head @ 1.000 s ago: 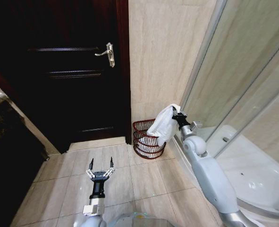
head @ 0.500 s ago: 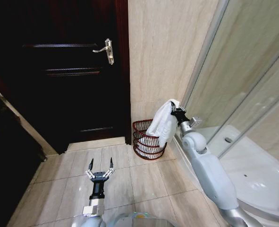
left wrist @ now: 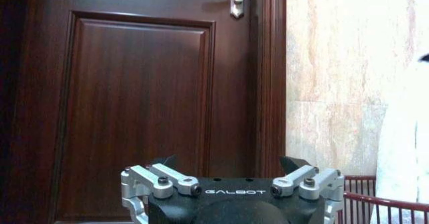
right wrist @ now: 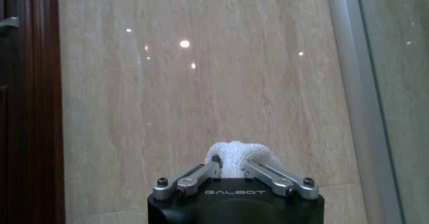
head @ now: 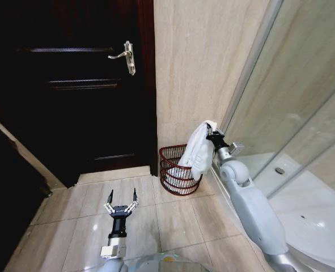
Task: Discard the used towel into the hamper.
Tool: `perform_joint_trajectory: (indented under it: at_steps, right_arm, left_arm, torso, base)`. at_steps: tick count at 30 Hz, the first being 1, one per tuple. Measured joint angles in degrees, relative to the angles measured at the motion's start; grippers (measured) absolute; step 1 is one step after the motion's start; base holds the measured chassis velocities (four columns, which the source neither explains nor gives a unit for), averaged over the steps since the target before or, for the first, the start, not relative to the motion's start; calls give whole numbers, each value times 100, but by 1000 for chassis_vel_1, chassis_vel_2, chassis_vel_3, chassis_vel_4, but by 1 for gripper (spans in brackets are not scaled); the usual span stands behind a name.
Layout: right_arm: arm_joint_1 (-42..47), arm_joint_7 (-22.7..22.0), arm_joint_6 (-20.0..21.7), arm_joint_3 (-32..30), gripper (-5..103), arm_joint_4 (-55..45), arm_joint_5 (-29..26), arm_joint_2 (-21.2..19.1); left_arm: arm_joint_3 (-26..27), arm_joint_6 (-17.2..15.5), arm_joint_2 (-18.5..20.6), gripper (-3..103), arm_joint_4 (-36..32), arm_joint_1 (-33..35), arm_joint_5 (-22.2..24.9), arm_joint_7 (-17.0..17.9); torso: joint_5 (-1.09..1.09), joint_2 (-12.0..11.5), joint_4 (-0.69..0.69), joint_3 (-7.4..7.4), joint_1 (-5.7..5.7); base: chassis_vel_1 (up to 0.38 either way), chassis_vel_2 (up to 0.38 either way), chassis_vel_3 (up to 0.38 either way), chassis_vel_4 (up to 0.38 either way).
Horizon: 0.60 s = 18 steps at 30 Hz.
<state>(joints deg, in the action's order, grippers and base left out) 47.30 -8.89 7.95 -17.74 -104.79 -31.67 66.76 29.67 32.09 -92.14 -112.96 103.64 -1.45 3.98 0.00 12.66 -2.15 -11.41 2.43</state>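
The left gripper sits nearest the robot, low over the beige tiled floor, with its fingers spread apart and nothing between them; in the left wrist view the same left gripper points toward the dark wooden door, with the rim of the hamper visible at the edge. Farther forward on the robot's right, the right arm extends upward and ahead, and the right gripper is clamped on the top of the white towel. In the right wrist view the two fingers converge on a bunched fold of the towel pinched between them. The towel hangs straight down from the grasp point, and its lower end reaches into the hamper, a dark red wire basket standing on the floor against the marble wall, beside the door frame. White cloth is visible inside the basket behind the ribs. To the right of the hamper rises the glass shower enclosure. Behind, on the left, the door carries a metal lever handle.
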Motion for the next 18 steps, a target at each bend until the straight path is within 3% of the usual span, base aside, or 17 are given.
perform_joint_trajectory:
  at_steps: [9,18]
  right_arm:
    - [271,-65,-16,6,2,-307,57,14]
    - [492,-197,-8,-184,2,-806,181,-49]
  left_arm:
    - [30,58,0,100,34,5,34,41]
    - [3,45,0,100,49,-9,29,56]
  torso:
    - [0,-195,-1,128,-64]
    - [0,-209,-1,138,-69]
  base:
    - [-86,85,85,-77]
    - [-28,31,15,-23]
